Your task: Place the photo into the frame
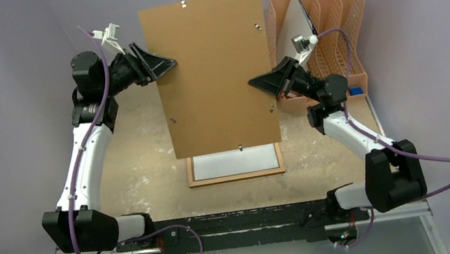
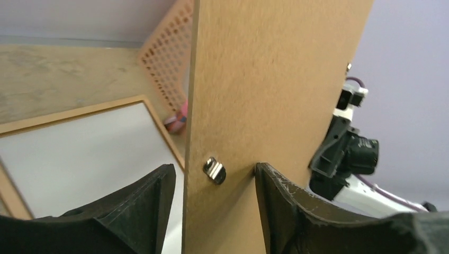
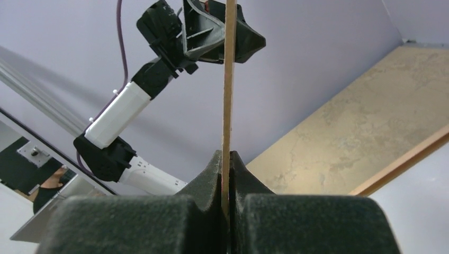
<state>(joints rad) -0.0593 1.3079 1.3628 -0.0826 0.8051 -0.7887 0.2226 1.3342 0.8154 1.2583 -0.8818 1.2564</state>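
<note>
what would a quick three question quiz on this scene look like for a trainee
1. True or false: the left gripper is clamped shut on the backing board.
2. Where is the frame? A: flat on the table, below the raised board. B: held up by the left gripper. C: standing upright against the back wall.
3. Fill in: the ____ gripper is shut on the board's edge.

Key: 1 false, its jaws stand open on either side of the board's edge. 2 A. 3 right; the right gripper pinches the board.
</note>
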